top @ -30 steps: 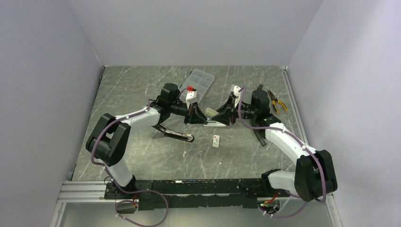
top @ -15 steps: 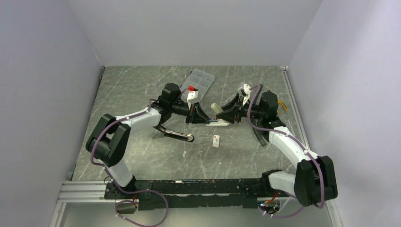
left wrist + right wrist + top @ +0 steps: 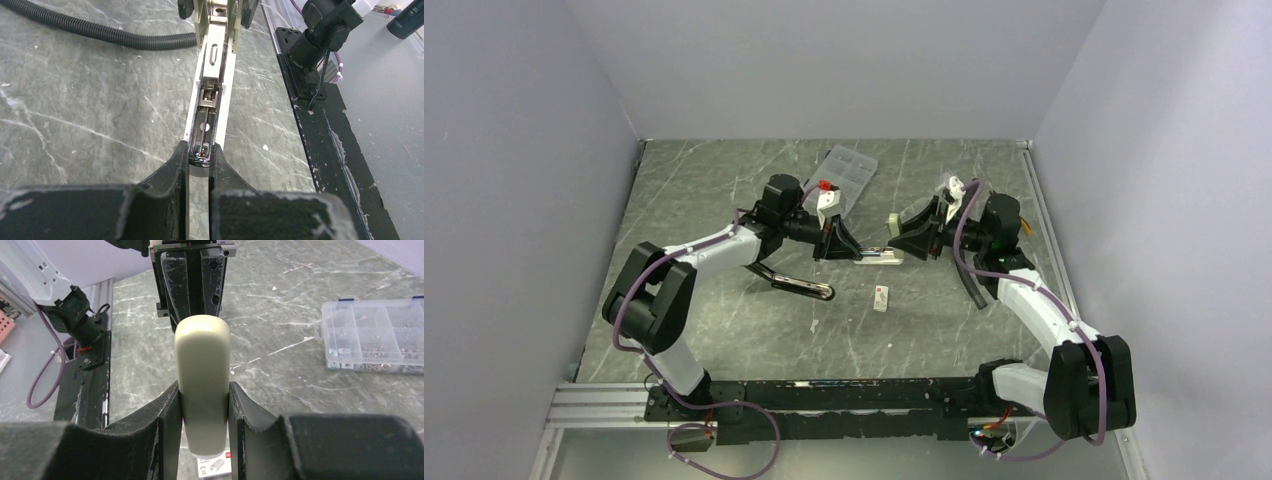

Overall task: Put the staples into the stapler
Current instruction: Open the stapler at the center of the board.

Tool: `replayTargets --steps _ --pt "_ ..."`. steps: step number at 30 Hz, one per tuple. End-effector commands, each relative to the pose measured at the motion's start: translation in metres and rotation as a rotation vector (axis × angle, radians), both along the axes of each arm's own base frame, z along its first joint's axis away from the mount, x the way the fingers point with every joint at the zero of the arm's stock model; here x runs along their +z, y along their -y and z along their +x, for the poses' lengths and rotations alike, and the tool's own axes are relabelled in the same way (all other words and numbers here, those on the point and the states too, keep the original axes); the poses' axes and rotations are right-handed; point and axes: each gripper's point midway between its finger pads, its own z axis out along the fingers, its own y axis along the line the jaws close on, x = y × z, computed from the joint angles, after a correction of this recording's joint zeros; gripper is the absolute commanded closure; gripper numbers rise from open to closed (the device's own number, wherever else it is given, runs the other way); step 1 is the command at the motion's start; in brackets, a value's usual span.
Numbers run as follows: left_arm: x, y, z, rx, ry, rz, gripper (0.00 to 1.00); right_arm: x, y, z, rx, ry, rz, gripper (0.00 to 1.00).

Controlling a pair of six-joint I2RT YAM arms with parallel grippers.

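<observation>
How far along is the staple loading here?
Done: the stapler is open, its cream lid swung up off the magazine. In hand: the right hand is shut on the lid, and the left hand pinches the magazine's tip. Left: no strip shows in it, and the staple box lies loose, in neither hand; loading and closing remain.

Plain grey walls [image 3: 824, 60], marbled dark tabletop [image 3: 704, 190]

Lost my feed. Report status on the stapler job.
Left gripper shut on stapler magazine tip. Right gripper shut on cream cover, swung up. Staple box lies on table, apart from both. Path to magazine clear.
</observation>
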Motion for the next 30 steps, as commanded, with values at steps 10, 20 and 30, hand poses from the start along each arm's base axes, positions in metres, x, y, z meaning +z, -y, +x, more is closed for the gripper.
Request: replayTargets --steps 10,20,30 --pt "-0.009 -0.035 0.037 0.17 -0.008 0.096 0.97 0.021 0.024 0.017 -0.076 0.209 -0.086 1.0" --pt "-0.014 -0.045 0.046 0.189 0.038 0.128 0.97 0.003 0.037 0.023 -0.09 0.217 -0.146 1.0" --pt "-0.013 -0.047 0.048 0.187 0.094 0.2 0.97 -0.018 0.039 0.028 -0.076 0.219 -0.216 0.99"
